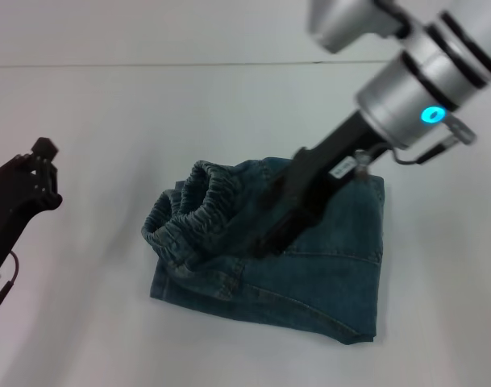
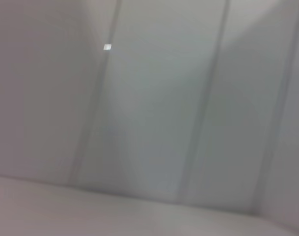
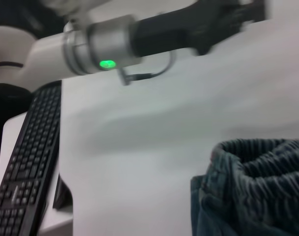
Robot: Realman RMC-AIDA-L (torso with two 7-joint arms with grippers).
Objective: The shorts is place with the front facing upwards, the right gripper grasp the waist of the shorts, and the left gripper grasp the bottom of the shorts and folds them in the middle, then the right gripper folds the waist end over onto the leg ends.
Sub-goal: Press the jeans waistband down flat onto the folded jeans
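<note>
Shorts (image 1: 309,266) lie folded on the bench (image 1: 84,339), where we judge the denim soft yet heavy, best pinched at the waist (image 1: 193,214) beside our right gripper (image 1: 269,238), grip unclear; left gripper (image 1: 35,173) waits apart.

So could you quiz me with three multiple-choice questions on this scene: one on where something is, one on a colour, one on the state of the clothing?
1. Where is the right gripper?
A. Low over the shorts
B. Off at the table's edge
C. Over a keyboard

2. What colour is the light on the right arm's wrist in the head view?
A. Red
B. Cyan-blue
C. Yellow

3. How do the shorts lie?
A. Spread flat and open
B. Hanging in the air
C. Folded, the waist bunched up at one end

Answers: 1 A, its fingers point down onto the denim. 2 B, the ring glows cyan. 3 C, the puckered band stands up in layers.
</note>
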